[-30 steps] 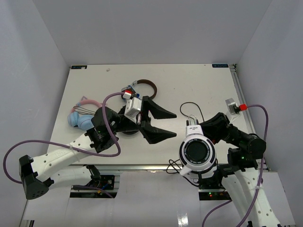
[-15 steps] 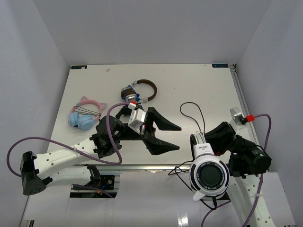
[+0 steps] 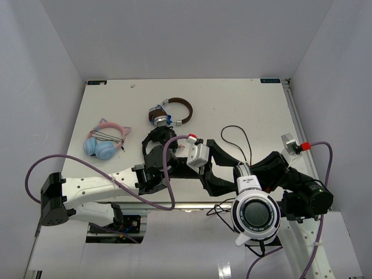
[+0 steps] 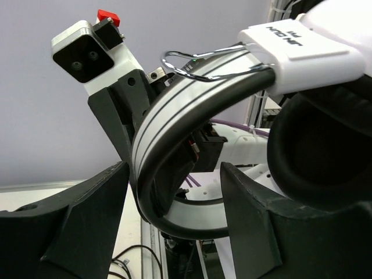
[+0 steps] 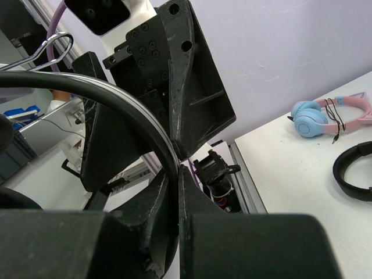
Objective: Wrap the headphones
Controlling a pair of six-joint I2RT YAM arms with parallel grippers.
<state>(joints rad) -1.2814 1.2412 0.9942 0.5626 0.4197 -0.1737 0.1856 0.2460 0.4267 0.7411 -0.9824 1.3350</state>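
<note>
Right-side jaws come first: my right gripper point(image 5: 175, 187) is clamped on the headband point(image 4: 170, 131) of the headphones point(image 3: 256, 214). It holds them in the air with one black-padded ear cup turned up toward the overhead camera. I judge this grip is meant to keep the band steady as an anchor, so the wire can be wound around it.

My left gripper point(image 4: 173, 170) is spread wide. One finger sits on each side of that same headband and neither seems to touch it. It looks placed to take a second hold or to steady the band.

The thin black cable point(image 3: 235, 137) trails away from the headphones and lies in a loose loop on the table point(image 3: 244, 96) just beyond them, not yet wrapped.

Farther from the headphones, toward the left arm's side, brown-banded headphones point(image 3: 172, 111) rest on the pale tabletop. A pink-and-blue pair point(image 3: 105, 143) lies farther out again. The headphones themselves hang over the table's near rail, between my two arms. Plain white walls enclose the table on three sides.
</note>
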